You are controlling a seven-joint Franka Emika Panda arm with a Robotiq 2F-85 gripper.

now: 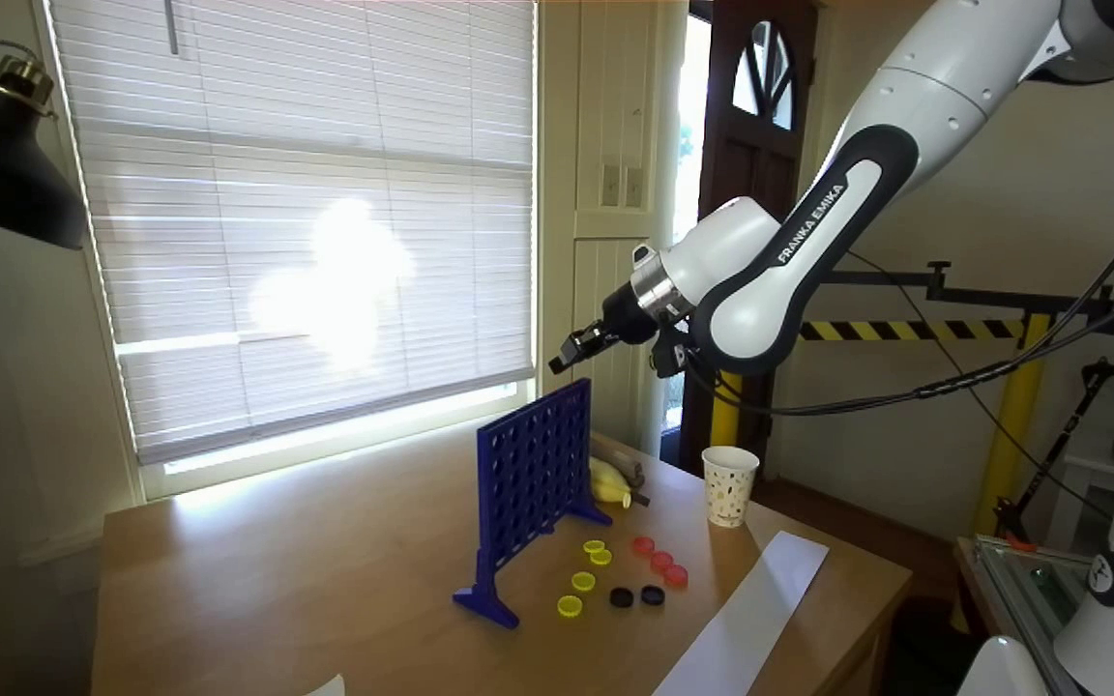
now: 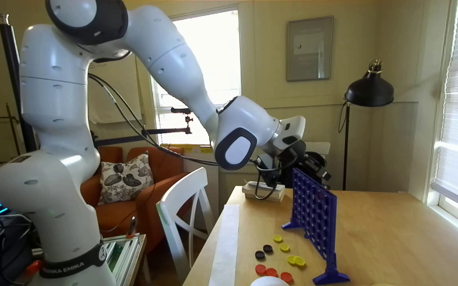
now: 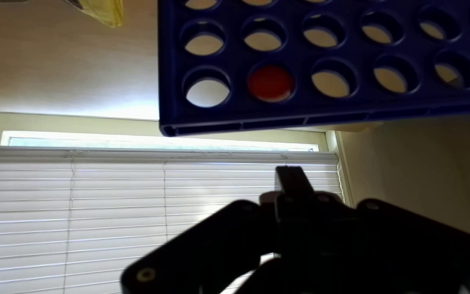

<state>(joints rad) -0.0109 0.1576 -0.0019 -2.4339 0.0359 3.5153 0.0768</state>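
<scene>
The gripper [image 3: 290, 169] is shut, its dark fingertips together with nothing seen between them. In an exterior view the gripper [image 1: 557, 365] hangs just above the top of the blue upright rack [image 1: 533, 469]. Partly behind the blue rack [image 2: 314, 214] stands the gripper [image 2: 325, 176] in an exterior view. The wrist view, upside down, has the rack [image 3: 235, 110] apart from the fingers, with a red disc [image 3: 271, 83] in one hole of its top row. Beside the rack lie several yellow discs [image 1: 583, 581], three red discs [image 1: 661, 562] and two black discs [image 1: 622, 597].
A speckled paper cup [image 1: 731, 488] stands near the table edge. A yellow banana-like object [image 1: 608, 483] lies behind the rack. A white strip [image 1: 750, 619] runs along the table. Opposite are a white box-like stack [image 2: 263, 192], a white chair [image 2: 185, 186] and a black lamp [image 2: 370, 89].
</scene>
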